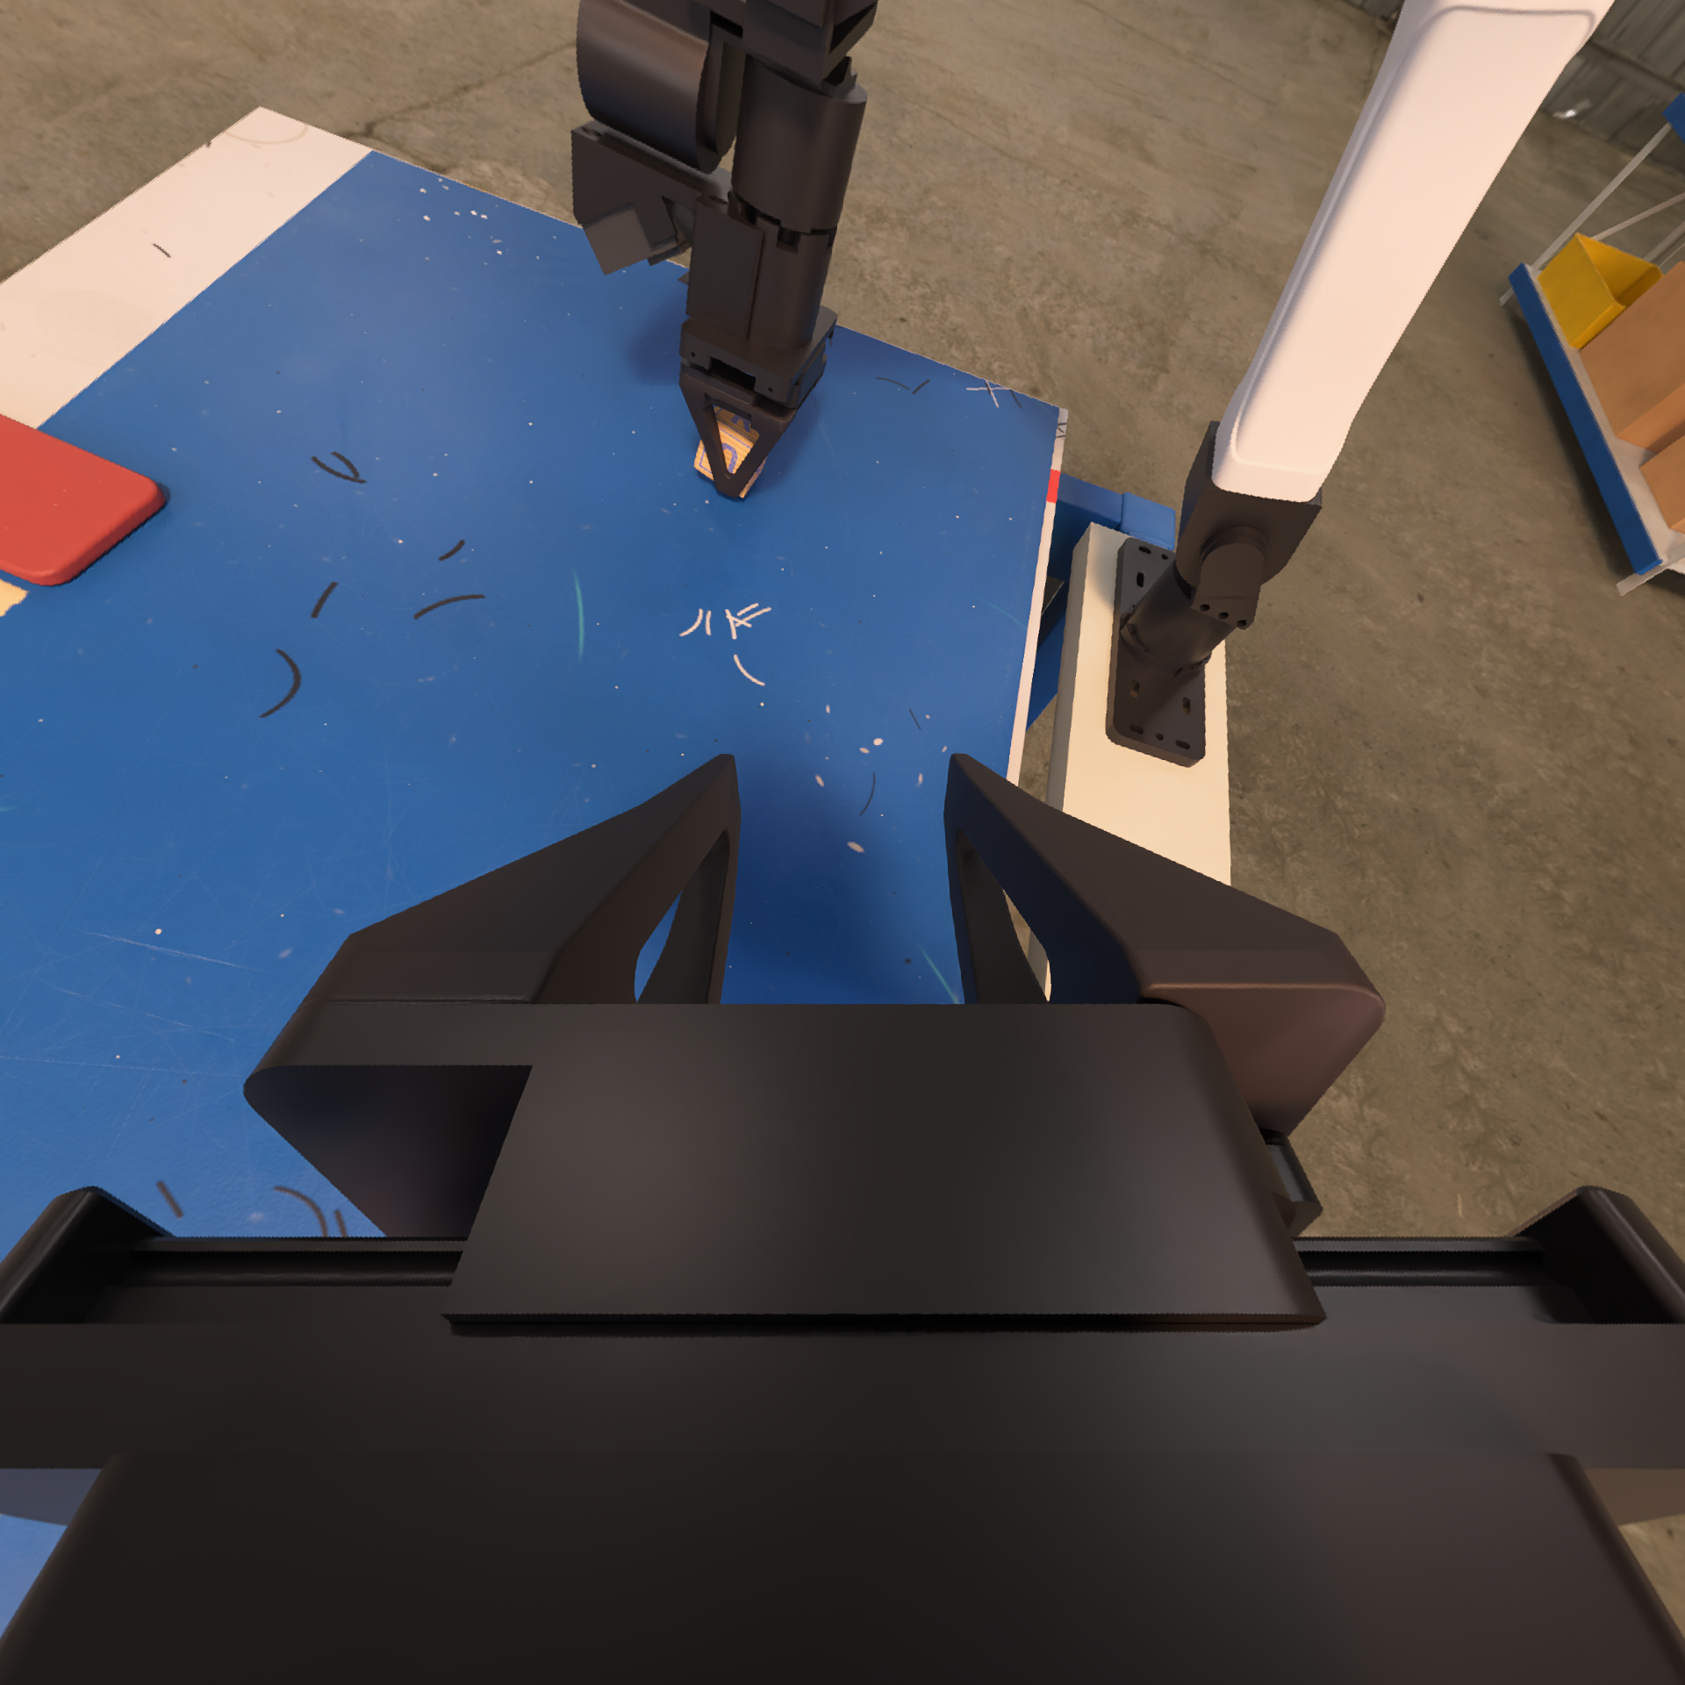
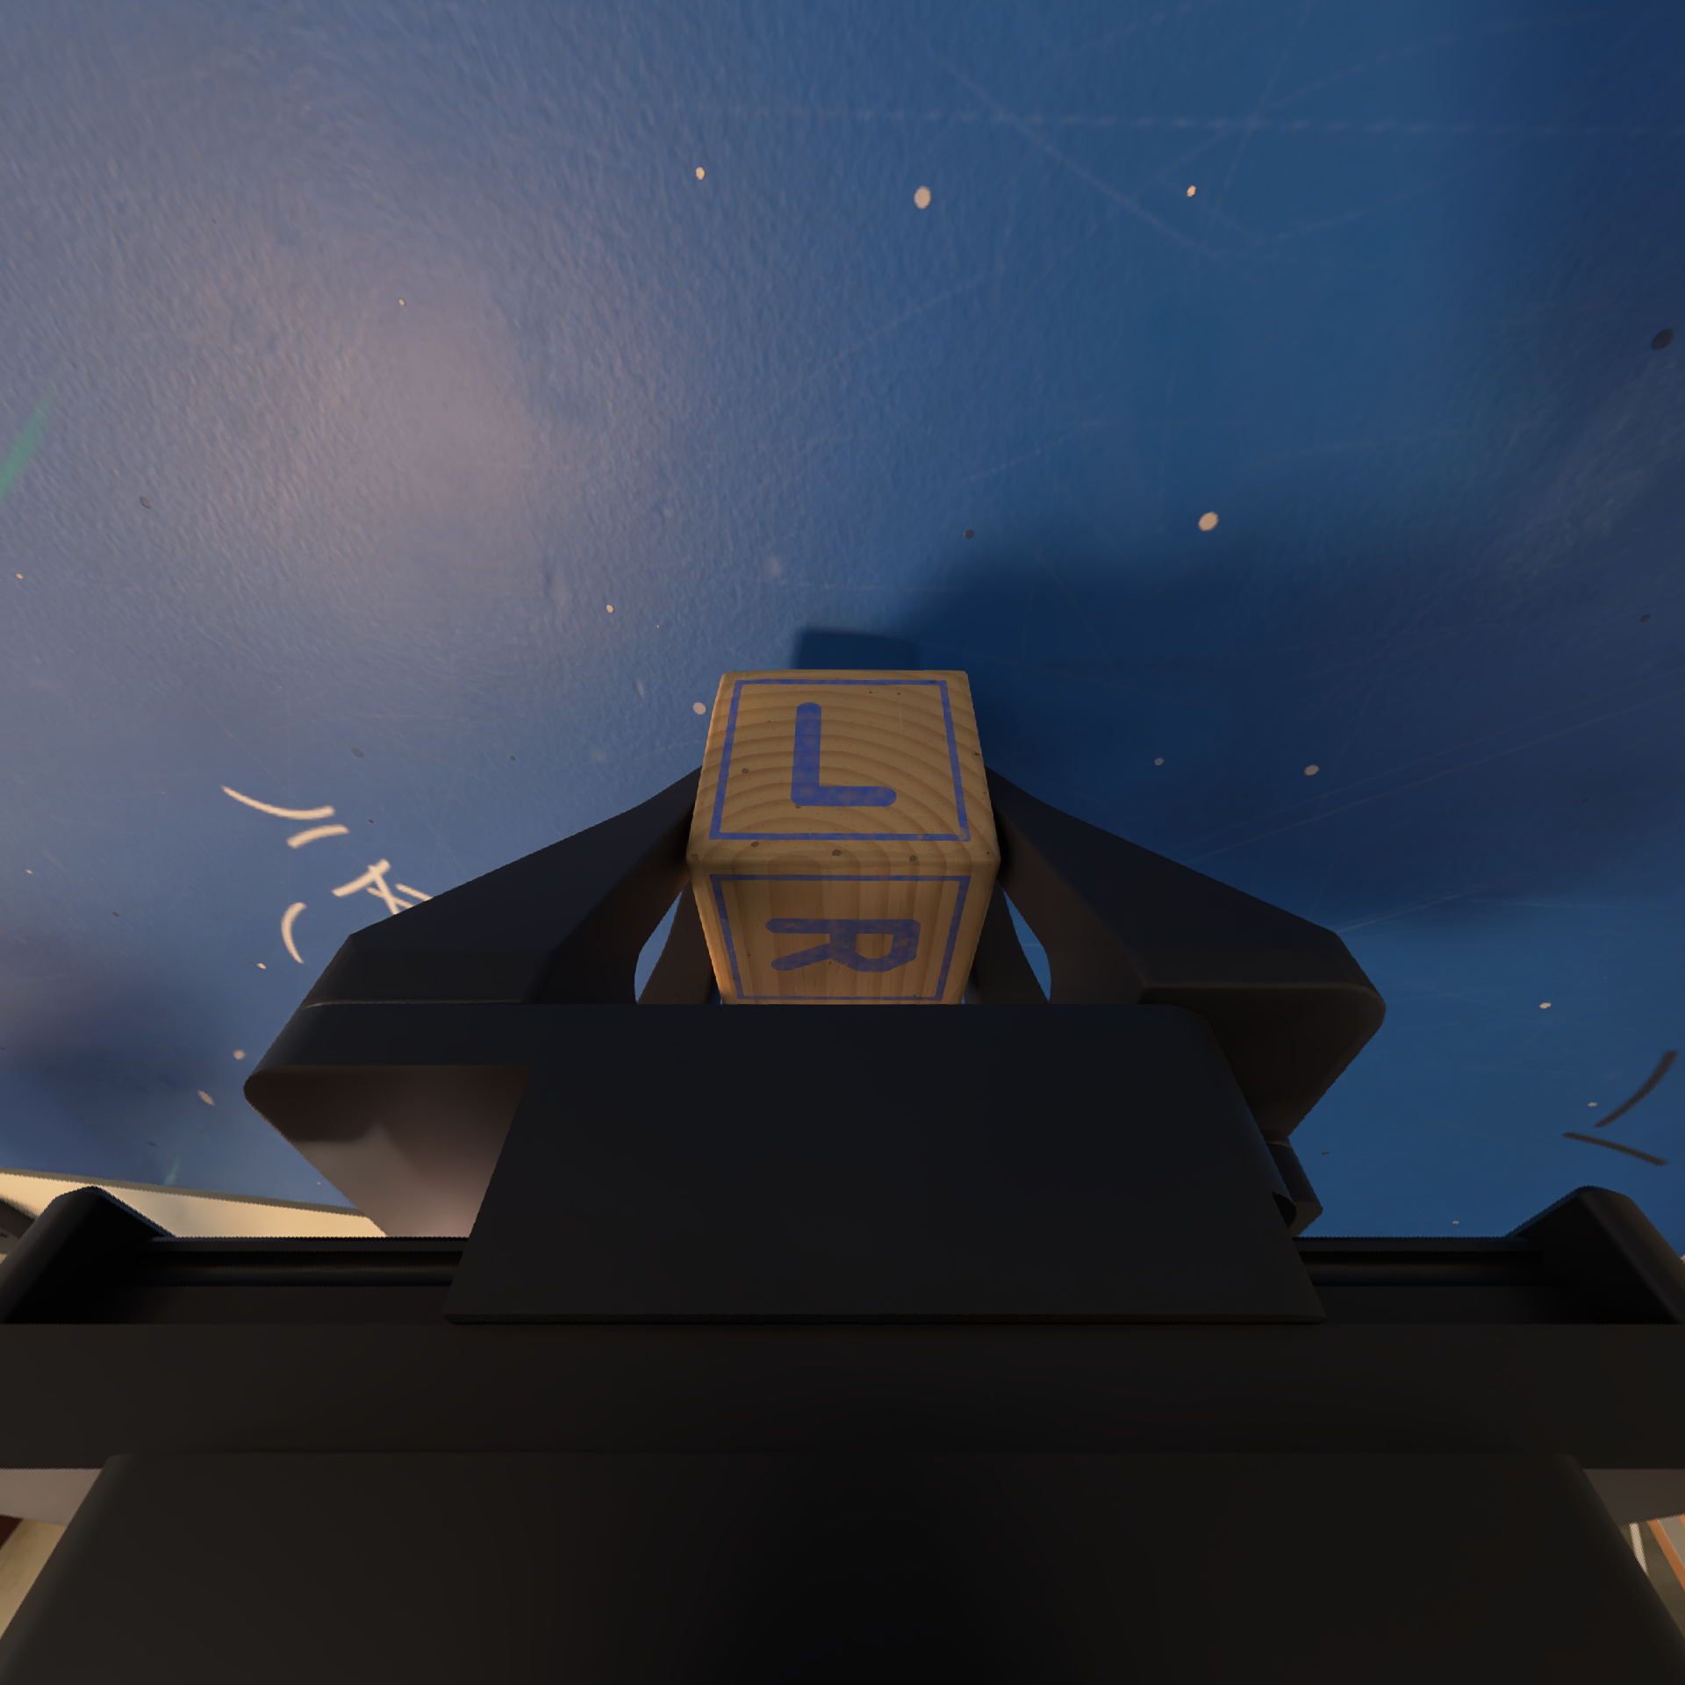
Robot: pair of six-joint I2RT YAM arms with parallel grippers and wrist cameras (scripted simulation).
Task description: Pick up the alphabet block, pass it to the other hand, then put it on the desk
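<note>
The alphabet block is a wooden cube with blue letters and blue frames on its faces. My right gripper is shut on the block, one finger on each side, just above or on the blue desk; I cannot tell whether the block touches it. In the left wrist view the right gripper points straight down at the far middle of the desk with the block between its fingers. My left gripper is open and empty above the desk's near right part.
A red flat object lies at the desk's left edge. The right arm's base is bolted on a white mount beside the desk's right edge. A shelf with yellow and brown boxes stands far right on the concrete floor.
</note>
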